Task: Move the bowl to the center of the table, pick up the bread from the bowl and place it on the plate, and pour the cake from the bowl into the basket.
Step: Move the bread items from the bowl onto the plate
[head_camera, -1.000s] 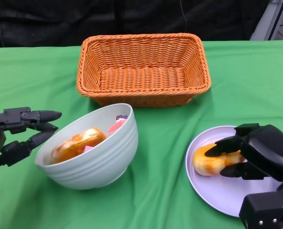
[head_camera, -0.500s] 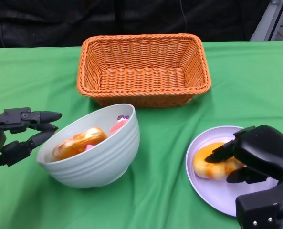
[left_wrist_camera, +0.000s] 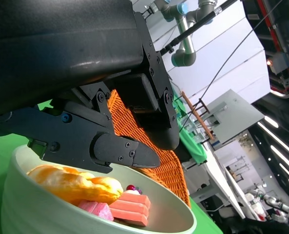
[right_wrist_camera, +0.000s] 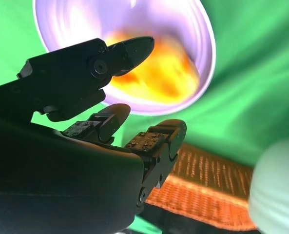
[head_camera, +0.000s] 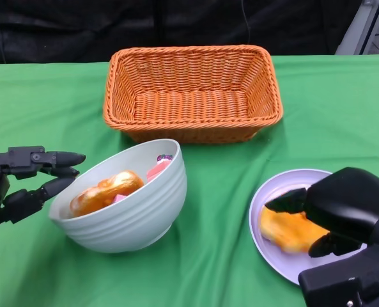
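Note:
A pale green bowl [head_camera: 128, 208] sits in front of the orange wicker basket [head_camera: 192, 86]. It holds a glazed bread [head_camera: 106, 190] and pink cake pieces [head_camera: 156, 169]. My left hand [head_camera: 23, 182] hovers open just left of the bowl's rim, its fingers [left_wrist_camera: 120, 151] reaching only to the rim. A second bread [head_camera: 286, 230] lies on the lilac plate [head_camera: 275, 188] at the right. My right hand [head_camera: 346, 208] is above the plate's near right side with its fingers [right_wrist_camera: 129, 51] spread. The bread [right_wrist_camera: 163, 73] lies beyond them, apparently free.
Green cloth covers the table. The basket [right_wrist_camera: 207, 190] is empty and stands at the back centre. The bowl [right_wrist_camera: 280, 185] shows at the edge of the right wrist view. A hand's width of cloth separates bowl and plate.
My right hand has risen a little and its fingers have come off the bread, which now lies lower on the plate. Left hand and bowl are almost unmoved.

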### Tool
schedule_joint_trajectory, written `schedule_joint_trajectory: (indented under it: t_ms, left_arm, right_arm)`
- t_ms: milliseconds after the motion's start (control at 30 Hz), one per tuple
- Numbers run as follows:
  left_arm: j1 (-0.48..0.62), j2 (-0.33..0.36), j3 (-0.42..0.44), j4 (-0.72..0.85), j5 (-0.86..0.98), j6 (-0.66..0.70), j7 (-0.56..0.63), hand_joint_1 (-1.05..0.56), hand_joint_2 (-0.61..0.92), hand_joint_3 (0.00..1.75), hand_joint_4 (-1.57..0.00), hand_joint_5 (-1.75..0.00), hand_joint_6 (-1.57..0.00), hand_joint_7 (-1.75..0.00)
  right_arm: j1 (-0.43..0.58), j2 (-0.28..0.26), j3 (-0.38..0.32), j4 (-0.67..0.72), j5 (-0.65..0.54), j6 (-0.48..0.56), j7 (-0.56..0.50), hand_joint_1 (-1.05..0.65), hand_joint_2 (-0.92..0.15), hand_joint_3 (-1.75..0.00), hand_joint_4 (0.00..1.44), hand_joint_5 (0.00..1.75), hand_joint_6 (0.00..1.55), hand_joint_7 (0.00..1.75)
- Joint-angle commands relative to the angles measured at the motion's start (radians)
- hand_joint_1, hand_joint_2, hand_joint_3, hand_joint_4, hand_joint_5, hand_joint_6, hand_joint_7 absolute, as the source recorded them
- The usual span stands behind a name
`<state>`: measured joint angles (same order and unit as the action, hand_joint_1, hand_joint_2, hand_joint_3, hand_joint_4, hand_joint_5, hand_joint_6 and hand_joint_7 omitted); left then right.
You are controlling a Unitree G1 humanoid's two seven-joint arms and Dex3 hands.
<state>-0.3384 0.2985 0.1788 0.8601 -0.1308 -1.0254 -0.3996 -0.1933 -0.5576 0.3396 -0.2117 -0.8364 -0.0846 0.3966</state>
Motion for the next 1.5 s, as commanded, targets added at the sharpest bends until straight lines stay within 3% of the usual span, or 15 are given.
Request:
schedule_joint_trajectory:
  t_ms: [33,267,500,667,933,1167,1500]
  left_arm:
    - [-0.009,0.011,0.008,0.007,-0.007,-0.008,0.007,-0.38,0.92,0.13,-0.87,-0.71,-1.11,-0.03]
    - [-0.010,0.011,0.008,0.009,-0.005,-0.005,0.009,-0.37,0.92,0.13,-0.86,-0.72,-1.12,-0.03]
    - [-0.017,0.013,0.008,0.026,-0.001,-0.008,0.009,-0.37,0.92,0.13,-0.86,-0.72,-1.12,-0.02]
    - [-0.017,0.009,0.009,0.027,0.006,-0.009,0.022,-0.37,0.92,0.13,-0.86,-0.72,-1.11,-0.02]
    - [-0.014,0.003,0.008,0.019,0.035,-0.013,0.071,-0.36,0.92,0.13,-0.88,-0.74,-1.13,-0.02]
    - [-0.025,0.000,0.014,0.031,0.030,0.003,0.099,-0.29,0.92,0.15,-0.89,-0.79,-1.12,-0.02]
    - [-0.050,0.004,0.017,0.076,0.049,0.018,0.133,-0.28,0.92,0.15,-0.86,-0.84,-1.11,-0.01]
  right_arm:
    - [0.030,-0.012,-0.041,-0.057,0.020,0.018,0.013,-0.50,-0.81,0.00,0.61,0.01,0.48,0.01]
    - [0.050,-0.005,-0.092,-0.132,0.051,0.002,-0.010,-0.51,-0.82,0.00,0.69,0.04,0.54,0.02]
    - [0.047,0.028,-0.124,-0.121,0.131,-0.084,-0.107,-0.49,-0.78,0.00,0.76,0.05,0.62,0.04]
    - [-0.044,0.069,-0.081,-0.018,0.166,-0.200,-0.159,-0.50,-0.79,-0.01,0.80,0.06,0.66,0.04]
    - [-0.177,0.128,-0.008,0.140,0.172,-0.303,-0.171,-0.54,-0.82,-0.01,0.80,0.03,0.68,0.02]
    - [-0.266,0.176,0.033,0.223,0.149,-0.318,-0.171,-0.57,-0.83,-0.01,0.80,0.02,0.67,0.01]
    - [-0.332,0.201,0.039,0.256,0.126,-0.338,-0.201,-0.57,-0.80,0.00,0.78,0.00,0.63,0.00]
